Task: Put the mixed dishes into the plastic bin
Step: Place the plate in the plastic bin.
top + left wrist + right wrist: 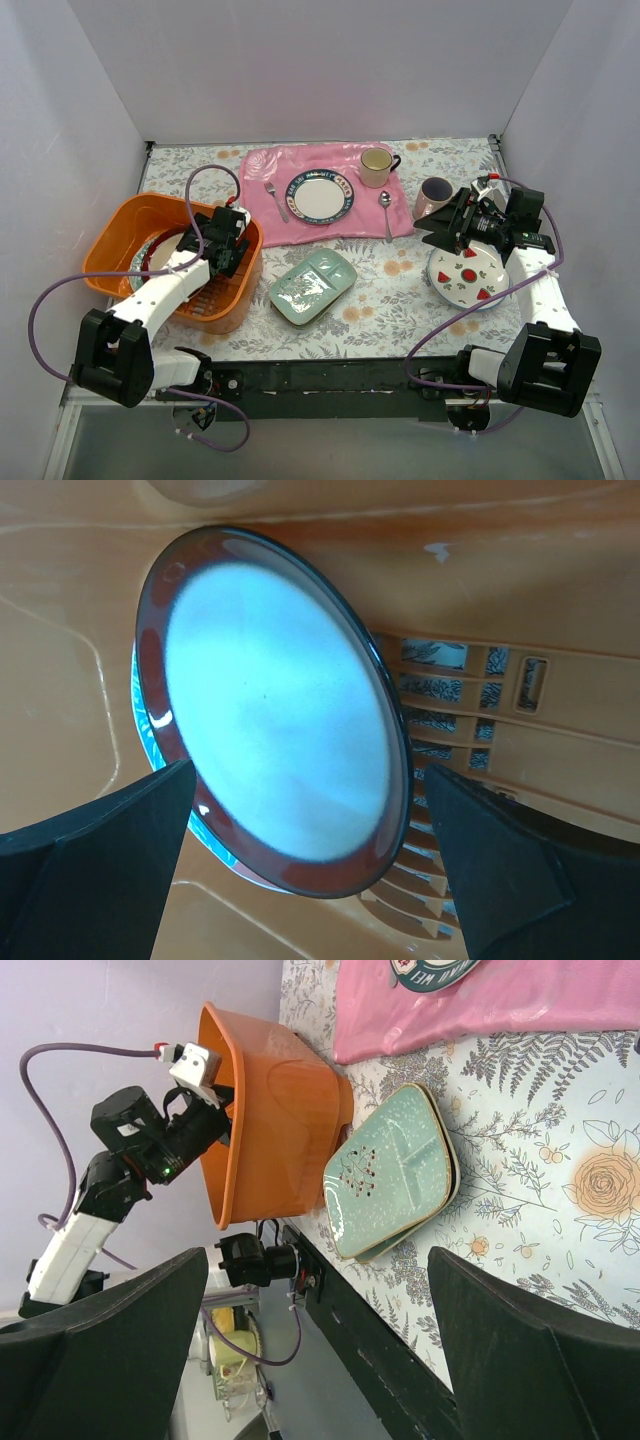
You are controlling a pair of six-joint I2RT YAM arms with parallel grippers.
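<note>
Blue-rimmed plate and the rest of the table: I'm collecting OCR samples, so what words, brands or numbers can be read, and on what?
Blue-rimmed plate on the pink mat: pale lettering circles the rim, too small to read from above; the right wrist view shows only a few cropped, upside-down letters, not legible.
Watermelon plate, green tray, pink mug, cream mug, orange bin: no text visible.
Nothing can be quoted with confidence.
</note>
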